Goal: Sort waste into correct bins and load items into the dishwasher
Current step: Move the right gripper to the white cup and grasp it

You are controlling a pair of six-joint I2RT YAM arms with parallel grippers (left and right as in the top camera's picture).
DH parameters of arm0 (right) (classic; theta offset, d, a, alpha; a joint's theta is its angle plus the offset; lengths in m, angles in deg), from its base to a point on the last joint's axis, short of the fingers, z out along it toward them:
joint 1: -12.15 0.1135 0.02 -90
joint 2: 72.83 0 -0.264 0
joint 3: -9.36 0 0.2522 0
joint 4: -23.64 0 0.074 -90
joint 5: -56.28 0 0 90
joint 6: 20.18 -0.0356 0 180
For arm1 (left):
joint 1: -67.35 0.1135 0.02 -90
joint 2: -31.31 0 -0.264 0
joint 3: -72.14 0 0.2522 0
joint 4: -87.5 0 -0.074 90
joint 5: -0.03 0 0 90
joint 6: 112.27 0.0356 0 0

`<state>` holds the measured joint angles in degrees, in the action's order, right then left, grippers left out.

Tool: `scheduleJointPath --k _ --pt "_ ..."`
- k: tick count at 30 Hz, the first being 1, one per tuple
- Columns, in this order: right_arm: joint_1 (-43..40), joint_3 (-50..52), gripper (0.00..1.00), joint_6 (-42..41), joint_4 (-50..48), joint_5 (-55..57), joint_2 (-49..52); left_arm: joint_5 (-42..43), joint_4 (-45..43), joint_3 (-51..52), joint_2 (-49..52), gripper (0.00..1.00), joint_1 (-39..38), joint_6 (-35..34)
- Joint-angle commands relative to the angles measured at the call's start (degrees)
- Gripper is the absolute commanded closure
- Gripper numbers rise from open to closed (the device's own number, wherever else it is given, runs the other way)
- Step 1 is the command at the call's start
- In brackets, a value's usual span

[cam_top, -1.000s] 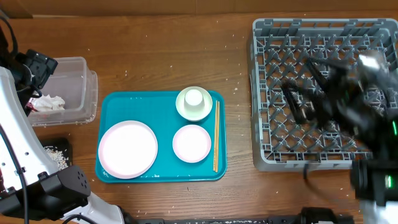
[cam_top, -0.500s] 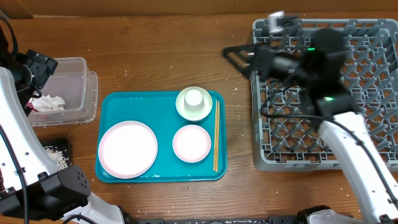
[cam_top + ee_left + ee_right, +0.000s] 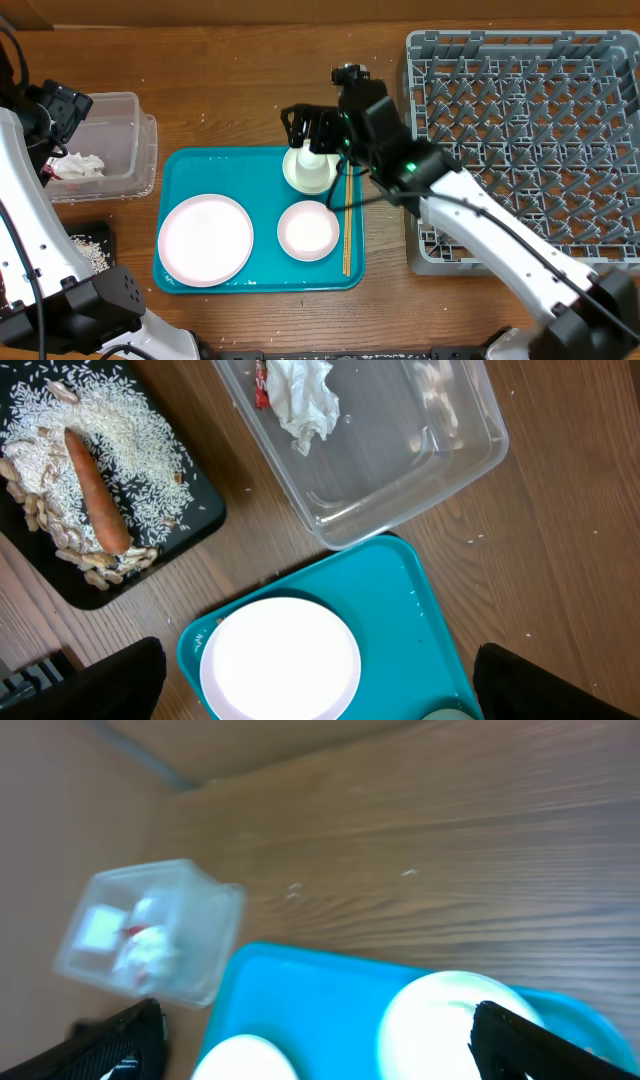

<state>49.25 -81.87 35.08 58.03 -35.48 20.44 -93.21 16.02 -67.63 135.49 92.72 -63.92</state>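
Right jaws: apart, still well above the cup [image 3: 314, 157], which is not yet between the fingers, nothing gripped. The right wrist view agrees, with a finger at each lower corner and open space between.

Left jaws: apart and empty, up over the near end of the clear bin [image 3: 120, 110] and the corner of the tray [image 3: 190, 170].

Waste: looks dealt with. A crumpled tissue [image 3: 300, 395] with a scrap of red wrapper lies in the clear bin. The black tray [image 3: 197, 520] beside it holds rice, a carrot [image 3: 95, 490] and what look like peanuts. I see no rubbish on the teal tray or loose on the worktop, only crumbs.

Dishes: none loaded, as far as I can see. The dish rack [image 3: 520, 40] shows bare pegs everywhere my own arm does not cover it. On the teal tray:
- large plate [image 3: 205, 238], front left
- small plate [image 3: 308, 230], front centre
- green bowl [image 3: 298, 178] at the back, the cup standing upside down in it
- chopsticks [image 3: 347, 225] along the right edge, just beside bowl and small plate

Judgement: sorting half finished, loading half not yet begun. The cup looks like the first piece to go. Five items are left to carry across to the rack.
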Motion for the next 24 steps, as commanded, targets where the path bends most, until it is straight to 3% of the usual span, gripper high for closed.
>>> scheduleJointPath --k 1,8,20,24 --pt "-0.81 -7.76 0.00 0.76 6.01 5.75 5.18 -0.76 0.11 -0.02 0.20 0.00 -0.22 -0.35" --pt "-0.79 -19.71 0.00 4.59 19.91 4.24 14.05 -0.76 0.11 -0.02 0.20 0.00 -0.22 -0.35" --pt "0.50 -19.67 0.00 4.59 21.92 3.04 20.98 -0.76 0.11 -0.04 0.20 0.00 -0.22 -0.35" --pt "2.69 -19.67 0.05 3.67 22.29 7.37 24.24 -0.76 0.11 -0.04 0.20 0.00 -0.22 -0.35"
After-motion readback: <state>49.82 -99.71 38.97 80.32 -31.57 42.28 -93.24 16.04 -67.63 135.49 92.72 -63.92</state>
